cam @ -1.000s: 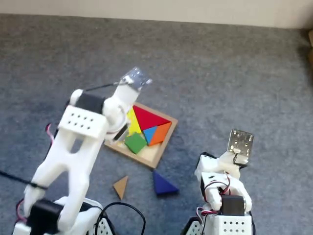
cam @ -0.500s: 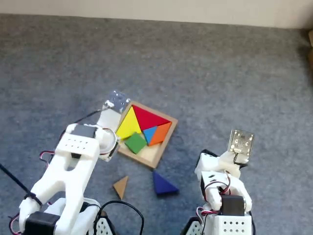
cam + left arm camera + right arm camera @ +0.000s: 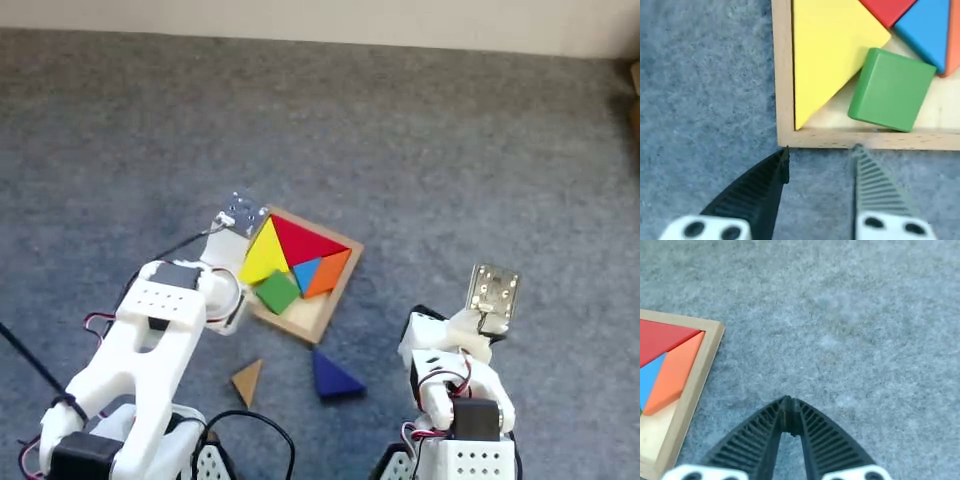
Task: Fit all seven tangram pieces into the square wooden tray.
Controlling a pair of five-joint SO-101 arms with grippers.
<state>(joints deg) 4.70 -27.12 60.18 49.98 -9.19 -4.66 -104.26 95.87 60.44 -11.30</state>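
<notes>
Grey carpet (image 3: 450, 150), left end effector (image 3: 821, 149) half open beside wooden tray (image 3: 782, 75) rim, right end effector (image 3: 788, 412) closed

The desk (image 3: 705, 75) is showing a grey cloth cover, rough and fuzzy like carpet. The tray (image 3: 830, 138) is showing pale bare wood, matt, with fine grain. The yellow triangle (image 3: 827, 55) and green block (image 3: 891, 89) are looking smooth, with matt paint. The right fingers (image 3: 760, 440) are showing black ribbed plastic; the left arm (image 3: 150, 340) is showing smooth white plastic.
</notes>
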